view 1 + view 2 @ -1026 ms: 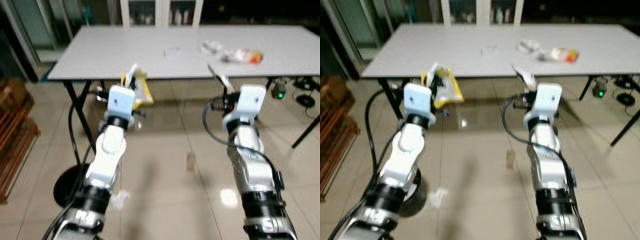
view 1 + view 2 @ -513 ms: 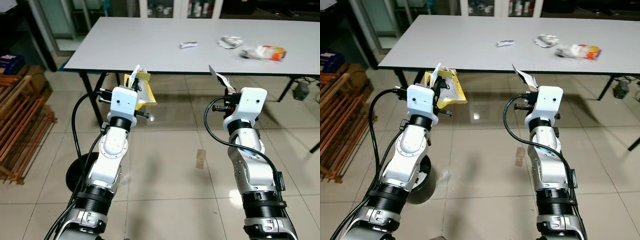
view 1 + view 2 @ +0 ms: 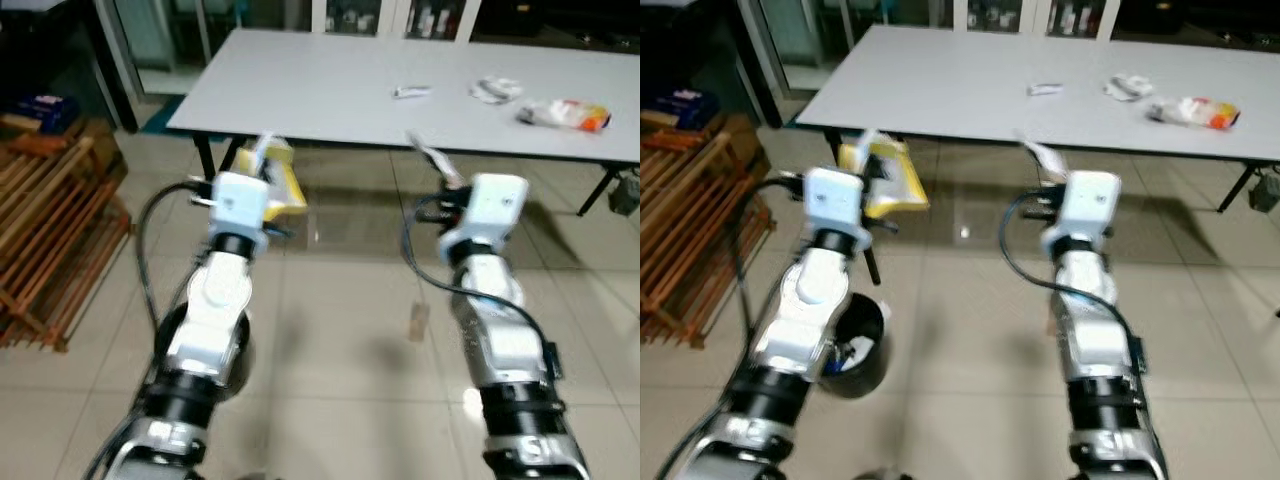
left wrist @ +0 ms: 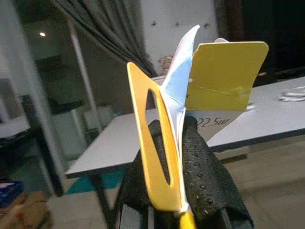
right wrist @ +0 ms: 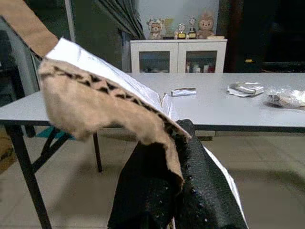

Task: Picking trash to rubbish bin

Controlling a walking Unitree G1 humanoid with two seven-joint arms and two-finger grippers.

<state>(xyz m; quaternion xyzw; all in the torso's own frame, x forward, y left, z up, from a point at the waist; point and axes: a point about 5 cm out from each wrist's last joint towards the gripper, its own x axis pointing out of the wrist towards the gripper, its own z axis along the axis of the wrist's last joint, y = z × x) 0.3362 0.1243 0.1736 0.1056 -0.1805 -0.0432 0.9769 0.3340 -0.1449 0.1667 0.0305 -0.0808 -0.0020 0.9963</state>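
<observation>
The left gripper (image 4: pixel 183 157) is clamped on a yellow card package, stiff enough to hold its shape, pinched low so it stands up. The right gripper (image 5: pixel 178 162) is clamped on a torn cardboard scrap (image 5: pixel 95 95), light but stiff too. The black bin (image 3: pixel 855 345) sits on the floor at about 7 o'clock. More trash (image 3: pixel 560 112) lies on the surface at 1 o'clock.

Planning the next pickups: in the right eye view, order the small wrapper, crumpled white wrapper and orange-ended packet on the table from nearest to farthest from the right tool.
From the right tool:
1. Small wrapper, table middle.
2. Crumpled white wrapper, further right.
3. Orange-ended packet, far right.
</observation>
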